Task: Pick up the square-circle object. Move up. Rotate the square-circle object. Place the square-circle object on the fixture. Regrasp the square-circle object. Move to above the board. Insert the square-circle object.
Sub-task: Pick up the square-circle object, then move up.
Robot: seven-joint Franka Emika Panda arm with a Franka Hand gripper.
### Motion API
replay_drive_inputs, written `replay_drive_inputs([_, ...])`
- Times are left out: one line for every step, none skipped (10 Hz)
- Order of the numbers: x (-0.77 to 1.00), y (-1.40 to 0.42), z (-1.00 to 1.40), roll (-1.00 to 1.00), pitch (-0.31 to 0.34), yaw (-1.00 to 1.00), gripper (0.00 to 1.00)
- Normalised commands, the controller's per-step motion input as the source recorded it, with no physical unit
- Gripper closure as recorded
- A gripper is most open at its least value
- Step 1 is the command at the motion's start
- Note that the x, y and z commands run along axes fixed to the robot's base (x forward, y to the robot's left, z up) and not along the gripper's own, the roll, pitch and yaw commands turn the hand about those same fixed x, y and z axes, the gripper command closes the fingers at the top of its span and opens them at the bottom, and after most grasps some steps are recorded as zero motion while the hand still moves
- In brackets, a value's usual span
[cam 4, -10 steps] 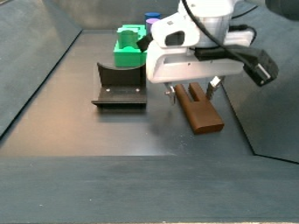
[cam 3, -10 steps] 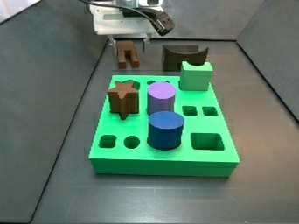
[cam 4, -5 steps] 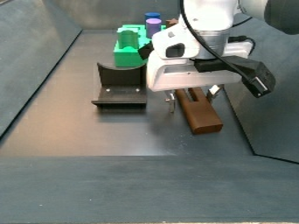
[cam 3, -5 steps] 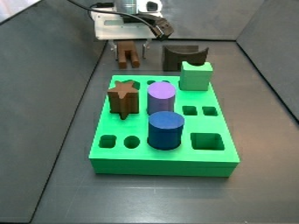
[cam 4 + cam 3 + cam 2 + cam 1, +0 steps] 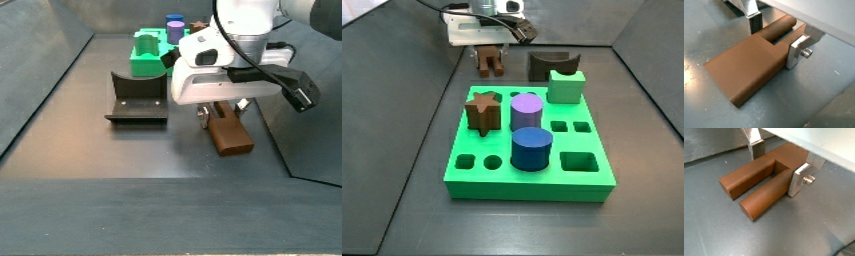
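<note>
The square-circle object is gripped by the tool — plates touching it — on the grey, dark-walled floor.

Count of pieces on the floor and board

One gripper is seen, low over the single square-circle object, its jaws set on either side of the whole piece in both wrist views. One fixture and one pale green notched block are counted. One board is seen, carrying three pegs: one brown star peg, one purple cylinder, one dark blue cylinder. At least six open holes are counted in the board.
</note>
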Motion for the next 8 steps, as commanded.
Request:
replay_drive_inputs([0.00, 0.00, 0.00, 0.00, 0.000, 0.00, 1.00])
replay_drive_inputs([0.00, 0.00, 0.00, 0.00, 0.000, 0.00, 1.00])
replay_drive_inputs([0.00, 0.00, 0.00, 0.00, 0.000, 0.00, 1.00])
replay_drive_inputs([0.00, 0.00, 0.00, 0.00, 0.000, 0.00, 1.00])
replay_drive_inputs([0.00, 0.00, 0.00, 0.00, 0.000, 0.00, 1.00])
replay_drive_inputs([0.00, 0.00, 0.00, 0.00, 0.000, 0.00, 1.00])
replay_drive_inputs([0.00, 0.00, 0.00, 0.00, 0.000, 0.00, 1.00])
replay_drive_inputs([0.00, 0.00, 0.83, 0.00, 0.000, 0.00, 1.00])
